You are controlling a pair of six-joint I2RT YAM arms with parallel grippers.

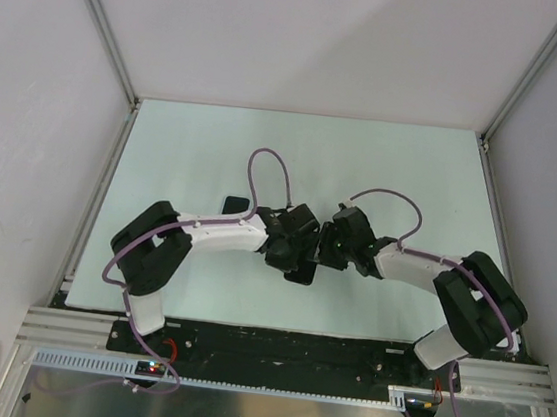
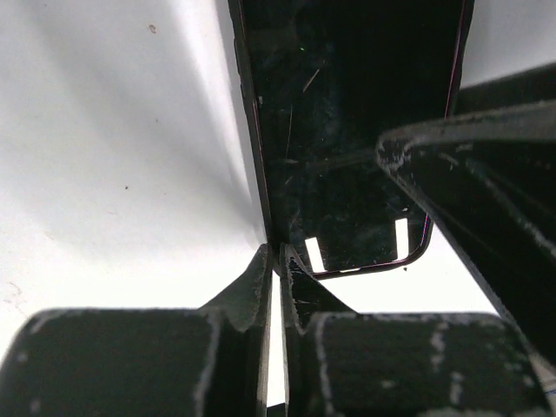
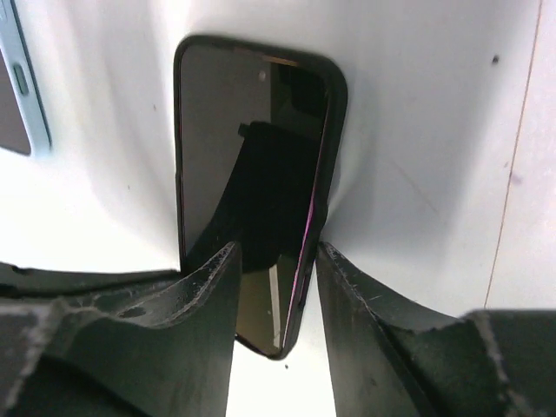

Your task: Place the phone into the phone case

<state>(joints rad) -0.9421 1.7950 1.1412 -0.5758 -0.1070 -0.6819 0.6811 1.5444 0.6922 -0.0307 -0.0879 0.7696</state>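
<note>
Two arms meet over the middle of the pale table (image 1: pixel 216 141), their wrists almost touching. On the left, just beyond the left arm's forearm, a second flat dark device (image 1: pixel 236 206) lies apart from the work; the right wrist camera catches its pale blue edge and a side button. The left gripper (image 2: pixel 276 278) has its fingers pressed together, tips set against the near left corner of the black phone case (image 1: pixel 301 275); whether they nip the case's lip or merely brace it cannot be told. The phone (image 3: pixel 234 122) lies face up inside that case, flat on the table directly beneath both grippers and largely hidden from above. Each wrist camera sees its long axis running straight away from its own fingers, so the slab appears to lie lengthwise between the two arms. The right gripper (image 3: pixel 276 252) stands spread, one finger over the glass and the other just outside the case's rim (image 3: pixel 337 95), straddling one long edge. Along that edge a thin purple line of the phone's side shows above the rim, suggesting this side is not yet fully seated. The right arm sits directly over it and looks best placed to press it home while the left steadies the opposite corner.
</note>
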